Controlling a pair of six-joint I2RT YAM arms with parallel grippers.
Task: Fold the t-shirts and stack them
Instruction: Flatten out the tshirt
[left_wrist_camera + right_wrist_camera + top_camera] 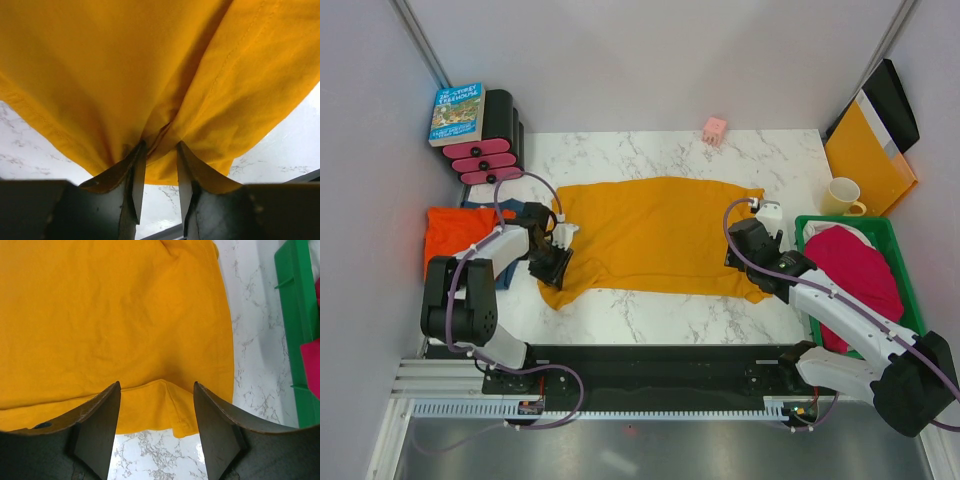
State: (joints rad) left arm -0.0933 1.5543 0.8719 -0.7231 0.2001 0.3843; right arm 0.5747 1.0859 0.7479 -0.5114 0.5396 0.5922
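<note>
Left pincer (160,148) pinching a bunched fold of the mustard-yellow t-shirt (660,235) near the left edge of the desk (650,315), right pincer (157,390) spread over the opposite hem, seemingly for a fold.

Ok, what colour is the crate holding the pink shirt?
Green; the crate shows best in the top view.

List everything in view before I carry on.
yellow t-shirt: one, mustard, spread mid-table
red t-shirt: one, red-orange, left edge
blue t-shirt: one, dusty blue, beside the red
pink t-shirt: one, magenta, in crate
crate: one, green, right side
mug: one, cream, far right
folder: one, orange, far-right corner
block: one, pink, far edge
book: one, blue, atop rack
rack: one, black-pink, far left
table: one, white marble, underneath
left fingers: two, dark, around yellow t-shirt's left-edge fold
right fingers: two, dark, open over its right edge
</note>
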